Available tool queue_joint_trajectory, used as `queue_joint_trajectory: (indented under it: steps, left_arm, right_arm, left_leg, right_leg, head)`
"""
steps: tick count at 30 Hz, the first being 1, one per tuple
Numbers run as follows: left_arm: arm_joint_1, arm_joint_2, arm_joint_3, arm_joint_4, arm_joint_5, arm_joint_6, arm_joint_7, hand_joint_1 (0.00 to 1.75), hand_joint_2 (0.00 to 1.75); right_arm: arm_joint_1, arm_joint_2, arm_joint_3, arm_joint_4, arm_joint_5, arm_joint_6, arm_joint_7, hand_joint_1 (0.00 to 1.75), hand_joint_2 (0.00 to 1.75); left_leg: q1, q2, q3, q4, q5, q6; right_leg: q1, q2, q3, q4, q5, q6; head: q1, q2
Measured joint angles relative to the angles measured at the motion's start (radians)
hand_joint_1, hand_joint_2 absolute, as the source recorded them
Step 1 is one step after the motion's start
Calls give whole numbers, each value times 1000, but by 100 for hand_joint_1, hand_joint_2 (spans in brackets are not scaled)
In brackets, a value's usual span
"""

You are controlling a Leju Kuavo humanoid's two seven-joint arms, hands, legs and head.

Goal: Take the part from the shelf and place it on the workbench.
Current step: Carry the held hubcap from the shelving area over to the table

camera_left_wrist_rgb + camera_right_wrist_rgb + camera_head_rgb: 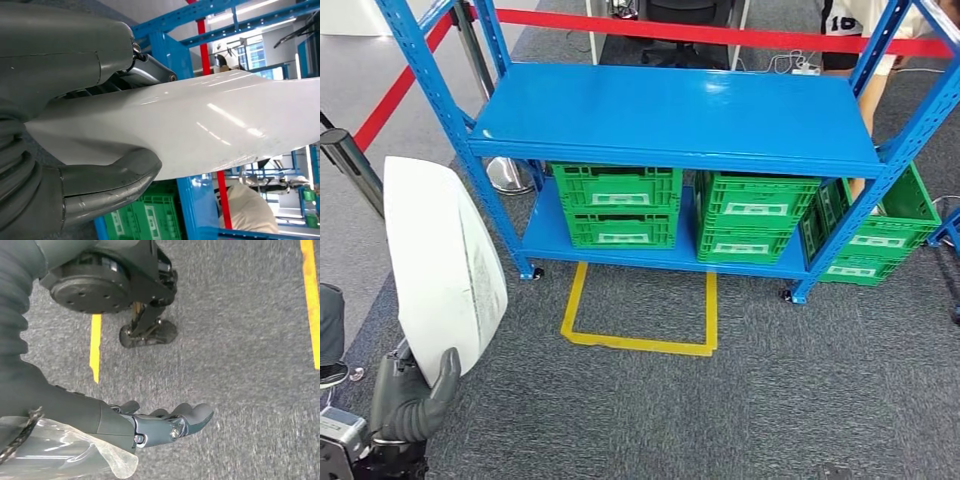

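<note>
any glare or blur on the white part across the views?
Left wrist view: bright streak highlights run along the glossy white part held by the left hand; the windows behind are blown out. Head view: the part looks matte and evenly lit, edges sharp. Right wrist view: carpet sharp, right hand slightly soft, no glare.

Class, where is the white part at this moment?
In the head view the white part is at lower left, held upright in the left hand, off the blue shelf and above the grey carpet.
</note>
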Motion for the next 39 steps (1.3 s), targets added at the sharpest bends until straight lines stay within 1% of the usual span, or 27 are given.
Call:
queue_joint_trajectory:
  steps: [2,5,6,7,8,9,11,13,14,16,17,18,20,21,22,23,24,26,28,29,31,32,34,36,37,38,39]
  left_arm:
    - [-4,-7,1,11,0,-7,0,175,175]
    - [-14,-17,1,27,0,-18,1,175,175]
    - [-16,-19,1,32,0,-21,1,175,175]
    - [-18,-21,1,37,0,-23,1,175,175]
    - [-19,-22,0,42,0,-25,1,175,175]
    - [-20,-23,0,47,0,-26,0,175,175]
    - [-22,-24,-1,53,3,-31,-3,175,175]
    - [-26,-25,-4,57,7,-36,-8,175,175]
    - [-28,-25,-6,59,8,-38,-11,175,175]
    - [-33,-25,-10,66,9,-41,-16,175,175]
    - [-33,-25,-12,69,9,-41,-17,175,175]
    - [-34,-24,-15,71,9,-41,-19,175,175]
    - [-37,-23,-20,78,9,-41,-23,175,175]
    - [-39,-22,-22,81,9,-41,-24,175,175]
    - [-42,-22,-23,84,9,-41,-26,175,175]
    - [-43,-21,-25,86,10,-41,-26,175,175]
    - [-44,-21,-25,89,10,-41,-27,175,175]
    - [-46,-20,-27,91,10,-41,-28,175,175]
    - [-47,-19,-29,92,10,-41,-29,175,175]
    - [-48,-18,-30,92,10,-41,-30,175,175]
    - [-50,-17,-31,93,10,-41,-30,175,175]
    - [-51,-17,-31,93,10,-41,-31,175,175]
    - [-53,-18,-33,94,10,-41,-31,175,175]
    - [-53,-18,-33,95,10,-43,-31,175,175]
    - [-53,-18,-34,95,10,-44,-31,175,175]
    - [-53,-18,-34,96,10,-46,-31,175,175]
    - [-53,-18,-34,96,10,-50,-32,175,175]
  right_arm:
    - [9,0,-7,-5,-5,5,-7,0,175]
    - [17,1,-16,-10,-10,9,-11,0,175]
    - [19,2,-19,-10,-9,9,-12,0,175]
    - [22,3,-22,-11,-8,9,-14,0,175]
    - [25,4,-25,-12,-6,9,-15,0,175]
    - [29,5,-28,-14,-4,8,-17,0,175]
    - [35,6,-35,-21,0,6,-18,0,175]
    - [36,8,-41,-28,5,2,-17,0,175]
    - [38,9,-44,-32,6,-1,-16,0,175]
    - [48,13,-47,-37,9,-7,-14,0,175]
    - [52,14,-49,-38,10,-8,-13,0,175]
    - [55,16,-51,-39,13,-8,-13,0,175]
    - [57,21,-56,-40,20,-7,-12,0,175]
    - [57,22,-58,-41,23,-7,-12,0,175]
    - [58,24,-60,-41,25,-7,-12,0,175]
    - [58,25,-61,-41,26,-7,-12,0,175]
    - [59,26,-62,-41,26,-7,-12,0,175]
    - [60,29,-63,-41,28,-7,-12,0,175]
    - [61,33,-66,-43,31,-7,-12,0,175]
    - [62,35,-68,-44,33,-7,-11,0,175]
    - [68,35,-71,-45,38,-7,-10,0,175]
    - [71,36,-71,-46,41,-6,-10,0,175]
    - [73,37,-74,-46,44,-5,-9,0,175]
    - [71,38,-82,-47,48,0,-9,0,175]
    - [71,38,-86,-47,51,5,-9,0,175]
    - [72,38,-89,-47,55,10,-9,0,175]
    - [72,39,-93,-47,60,17,-8,0,175]
  left_leg:
    - [3,4,-16,-5,18,14]
    - [5,9,-52,-7,51,28]
    - [3,10,-67,-6,62,29]
    - [2,10,-83,-5,74,28]
    - [0,11,-99,-2,85,28]
    - [0,12,-116,1,96,26]
    - [-3,14,-143,11,115,21]
    - [-5,20,-156,18,133,12]
    - [-5,24,-158,18,142,7]
    - [-1,27,-162,18,150,-5]
    - [0,24,-166,31,127,-12]
    - [2,19,-173,60,84,-18]
    - [5,12,-190,176,-33,-27]
    - [6,11,-195,240,-71,-29]
    - [6,10,-191,288,-83,-28]
    - [5,9,-176,306,-71,-26]
    - [5,5,-146,289,-43,-22]
    - [3,-27,-41,157,-7,-6]
    - [1,-62,50,16,-21,6]
    - [-1,-66,67,-18,-30,9]
    - [-3,-44,57,-31,-16,14]
    - [-1,-31,47,-35,-4,20]
    - [3,-5,20,-39,21,28]
    - [4,20,-13,-39,44,29]
    - [5,33,-30,-38,56,26]
    - [5,46,-46,-36,68,23]
    - [7,60,-62,-33,78,18]
  right_leg:
    - [-1,4,-15,20,-28,10]
    - [-2,10,-66,179,-165,19]
    - [-3,11,-77,239,-193,20]
    - [-3,11,-76,276,-195,20]
    - [-3,11,-59,280,-175,19]
    - [-3,11,-23,248,-142,17]
    - [-1,0,89,103,-108,13]
    - [2,-10,171,-23,-123,4]
    - [5,-10,182,-50,-130,-2]
    - [5,-4,168,-52,-116,-15]
    - [4,-2,157,-51,-104,-23]
    - [3,1,144,-52,-90,-29]
    - [3,10,111,-49,-63,-36]
    - [4,15,95,-46,-49,-36]
    - [5,22,76,-41,-35,-36]
    - [6,28,56,-35,-22,-35]
    - [7,36,36,-27,-10,-33]
    - [10,53,-2,-14,13,-29]
    - [10,70,-25,-8,37,-22]
    - [9,79,-32,-9,50,-17]
    - [5,93,-42,-15,68,-5]
    - [4,86,-50,-7,56,-1]
    - [1,51,-81,64,-32,8]
    - [-6,26,-115,197,-128,23]
    - [-10,22,-120,255,-139,30]
    - [-14,19,-114,292,-122,36]
    - [-18,16,-93,299,-87,41]
  head:
    - [2,0]
    - [7,0]
    - [7,0]
    - [7,0]
    - [7,0]
    - [6,0]
    - [7,0]
    - [8,0]
    - [8,0]
    - [8,0]
    - [7,0]
    - [7,0]
    - [5,0]
    - [5,0]
    - [5,0]
    - [5,0]
    - [5,0]
    - [5,0]
    - [6,0]
    - [5,0]
    - [4,0]
    - [5,0]
    - [11,0]
    - [16,0]
    - [17,0]
    - [16,0]
    - [16,0]
